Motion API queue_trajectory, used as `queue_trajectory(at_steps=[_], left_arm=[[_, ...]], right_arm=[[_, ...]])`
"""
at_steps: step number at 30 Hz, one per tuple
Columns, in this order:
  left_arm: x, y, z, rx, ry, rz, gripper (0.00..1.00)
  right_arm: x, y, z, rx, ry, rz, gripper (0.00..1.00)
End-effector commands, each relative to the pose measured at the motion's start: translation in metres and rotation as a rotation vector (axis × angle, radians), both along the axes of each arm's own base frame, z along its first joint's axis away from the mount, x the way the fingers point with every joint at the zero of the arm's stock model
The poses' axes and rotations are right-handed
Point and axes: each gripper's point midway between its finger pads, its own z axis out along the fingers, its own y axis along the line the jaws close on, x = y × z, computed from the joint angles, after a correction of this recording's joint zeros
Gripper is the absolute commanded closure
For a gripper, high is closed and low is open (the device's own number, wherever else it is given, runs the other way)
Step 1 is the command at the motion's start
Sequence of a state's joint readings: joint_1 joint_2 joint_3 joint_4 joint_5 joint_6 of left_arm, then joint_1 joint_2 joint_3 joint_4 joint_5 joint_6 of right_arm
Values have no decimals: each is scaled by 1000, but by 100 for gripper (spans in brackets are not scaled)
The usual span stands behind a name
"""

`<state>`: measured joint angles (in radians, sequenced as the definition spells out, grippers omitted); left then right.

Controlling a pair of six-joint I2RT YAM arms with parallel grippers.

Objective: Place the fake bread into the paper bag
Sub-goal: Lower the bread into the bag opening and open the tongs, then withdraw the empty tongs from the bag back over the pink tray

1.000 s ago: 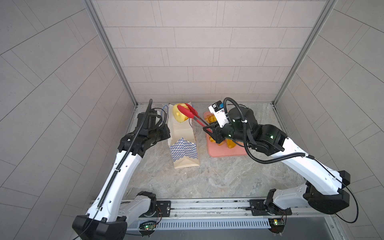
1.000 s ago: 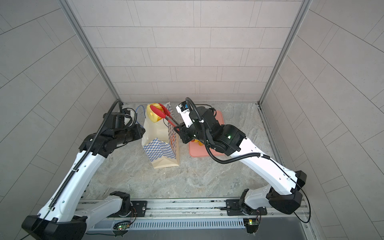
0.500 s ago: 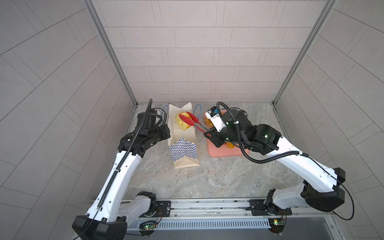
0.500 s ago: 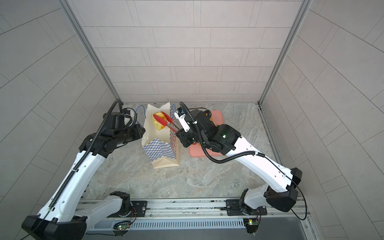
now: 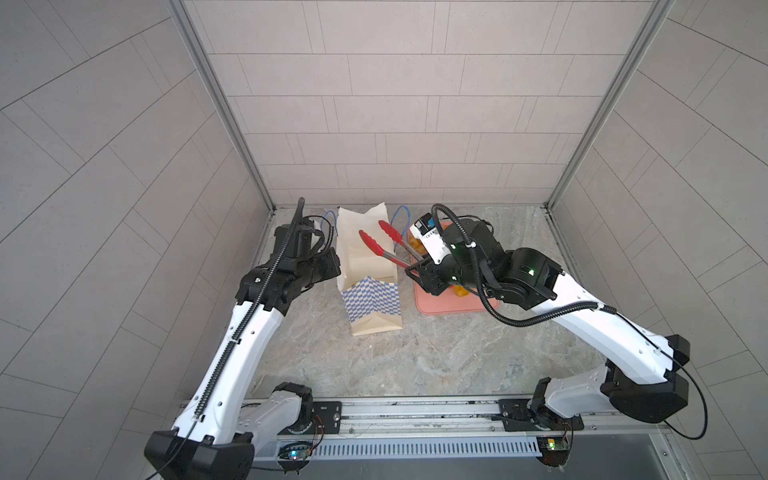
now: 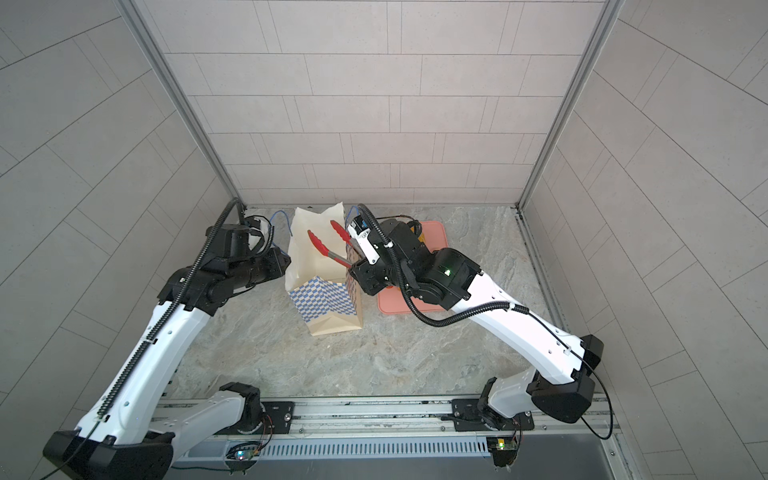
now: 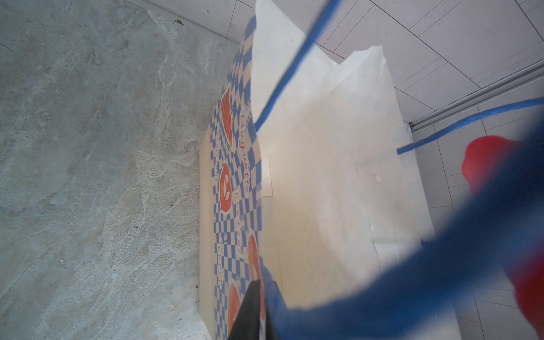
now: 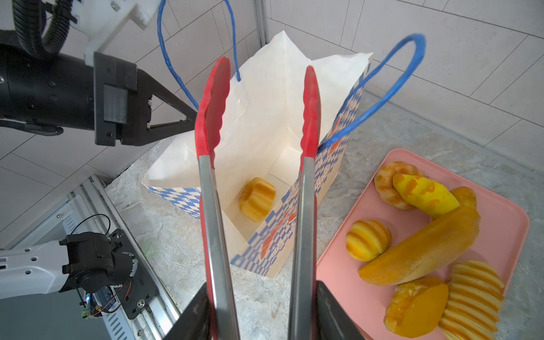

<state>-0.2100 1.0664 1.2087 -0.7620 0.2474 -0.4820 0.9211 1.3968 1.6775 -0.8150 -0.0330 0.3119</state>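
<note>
Right wrist: tongs (image 8: 306, 206) parted, bread (image 8: 257, 198) now in bag (image 8: 273, 97).

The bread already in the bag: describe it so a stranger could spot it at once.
Find the tall checkered paper bag beside the pink tray. On its floor lies one small ridged orange bun. It alone is bagged; the other breads lie on the tray.

Spread tongs (image 8: 213, 117) in the right claw (image 8: 263, 318) are straddling the open mouth of the paper bag (image 8: 265, 97), leaving a gap between their arms. The left claw (image 8: 185, 119) is pinching the bag's left wall, the loaded tray (image 8: 506, 229) is crowding its right side, and bare desk (image 5: 415, 353) is stretching in front.
</note>
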Motion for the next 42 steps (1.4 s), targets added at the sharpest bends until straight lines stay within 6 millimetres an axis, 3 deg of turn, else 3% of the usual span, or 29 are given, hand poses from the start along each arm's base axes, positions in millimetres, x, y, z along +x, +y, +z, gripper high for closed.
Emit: queue_trajectory(at_steps=[1,15,26,35,42], left_arm=[[-2,-2,1,-7,-10,-6,87],[-3,0,2,-2,-9,-4,87],[-3,-1,1,1,-5,-6,87],[-3,-1,1,3,-4,-8,87],[-3,-1,0,3,-2,-9,87]], right_arm=[[1,-1,27,57,-63,-8,48],[-4,-5,48,115,-100,-1,50],[-6,-14,77,183,-184,-13,51],[1,-48,100,165,-298,-136,54],[6,-75,106,122,-362,-236,54]])
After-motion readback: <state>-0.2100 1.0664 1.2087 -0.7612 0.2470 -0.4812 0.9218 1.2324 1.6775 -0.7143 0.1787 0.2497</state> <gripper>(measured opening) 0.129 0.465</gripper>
